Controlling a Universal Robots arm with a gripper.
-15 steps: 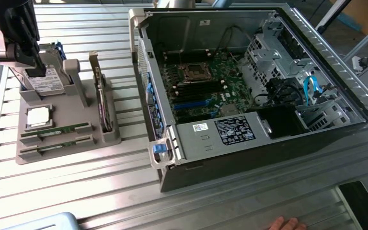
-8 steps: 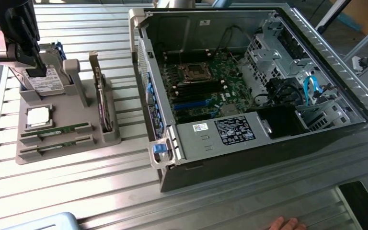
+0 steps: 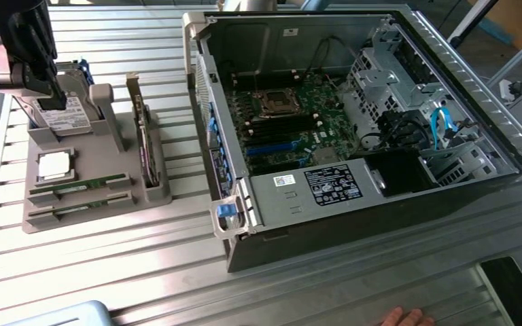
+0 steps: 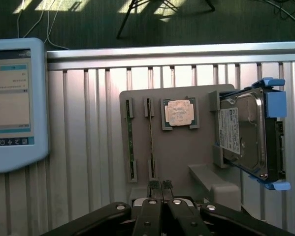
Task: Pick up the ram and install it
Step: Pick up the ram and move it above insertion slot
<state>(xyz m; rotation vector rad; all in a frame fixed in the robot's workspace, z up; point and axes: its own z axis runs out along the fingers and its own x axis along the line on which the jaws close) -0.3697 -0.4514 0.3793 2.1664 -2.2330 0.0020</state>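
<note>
I see black claw [image 4: 160, 185] pressed together, pinching nothing, hovering over grey plastic holder tray [image 4: 186, 152] near ribbed metal worktop [image 4: 88, 147] edge. Long thin green ram stick [image 4: 131, 142] lies slotted in tray, untouched.

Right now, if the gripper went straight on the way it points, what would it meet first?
Probably the grey holder, right beside the end of the nearer ram; depth is unclear.

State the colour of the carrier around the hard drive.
Blue carrier, clearest in the wrist view.
</note>
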